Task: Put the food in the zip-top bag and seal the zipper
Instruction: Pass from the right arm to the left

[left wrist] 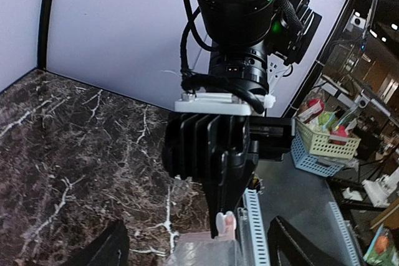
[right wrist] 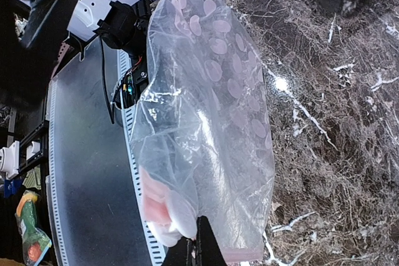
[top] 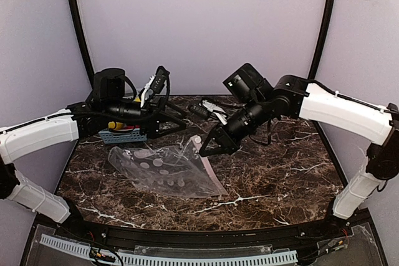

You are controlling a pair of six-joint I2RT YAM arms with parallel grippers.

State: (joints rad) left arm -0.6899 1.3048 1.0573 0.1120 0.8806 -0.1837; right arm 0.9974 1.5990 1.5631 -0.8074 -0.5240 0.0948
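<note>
Pinching the bag at a corner of its mouth, my right gripper is closed tight on the plastic, and the thin film is all that sits between its fingers. From my right wrist I see the bag stretching away from that pinch, clear with pale oval dots. A bunched pink-and-white part of it lies just beside the fingers.

From above, most of the bag rests flat on the dark marble table, left of centre, with one corner raised toward my right gripper. The pink strip runs down its right-hand edge.

My left gripper hangs above the table just behind the bag, spread wide and gripping nothing. From my left wrist its two dark fingers frame my right gripper head-on. The bag's edge shows low between them, and I cannot tell whether it touches either one.

The basket sits at the back left of the table, partly hidden under my left arm, and yellow pieces of food show in it. What else it holds I cannot tell.
</note>
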